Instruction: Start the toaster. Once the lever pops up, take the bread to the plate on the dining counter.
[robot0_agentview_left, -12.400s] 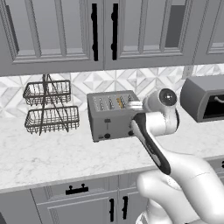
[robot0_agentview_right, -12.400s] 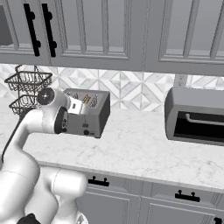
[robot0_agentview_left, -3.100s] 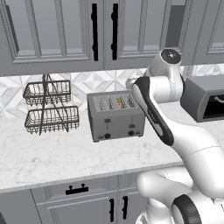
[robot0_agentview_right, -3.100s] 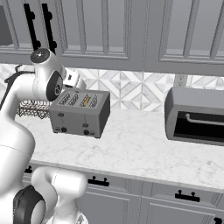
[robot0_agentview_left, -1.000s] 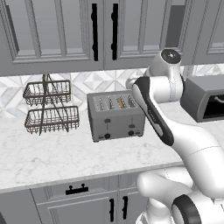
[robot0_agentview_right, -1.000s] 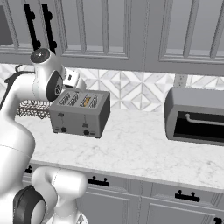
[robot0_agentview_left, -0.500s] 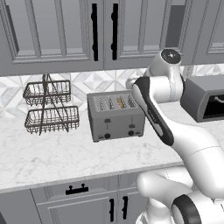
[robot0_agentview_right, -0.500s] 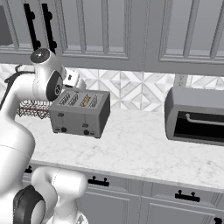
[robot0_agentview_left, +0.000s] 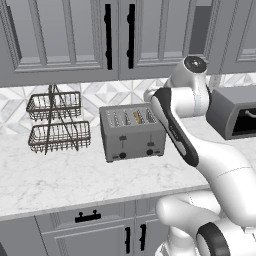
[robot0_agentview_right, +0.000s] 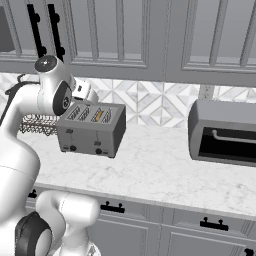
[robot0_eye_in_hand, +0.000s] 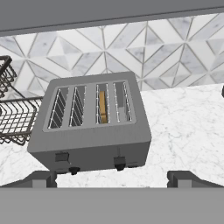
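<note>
Gripper (robot0_eye_in_hand: 112, 178) is sitting wide open at the bottom of the hand view, holding nothing, hovering above the toaster (robot0_eye_in_hand: 92, 124) at frame center. Bread (robot0_eye_in_hand: 103, 107) is standing in the third slot from the left, its right lever (robot0_eye_in_hand: 120, 162) lower than the left. Wire basket rack (robot0_agentview_left: 56, 123) is standing at mid-left of the left base view, dark appliance (robot0_agentview_right: 224, 133) at the right of the right base view.

- Open air above the toaster (robot0_eye_in_hand: 92, 127) at centre frame, its slots reachable from above.
- Wire basket rack (robot0_agentview_left: 56, 122) crowds its left side, nearly touching.
- Broad bare marble counter (robot0_agentview_right: 160, 170) to its right, up to the dark appliance (robot0_agentview_right: 222, 132) at right.
- Upper cabinets (robot0_agentview_left: 75, 37) hang across the top.
</note>
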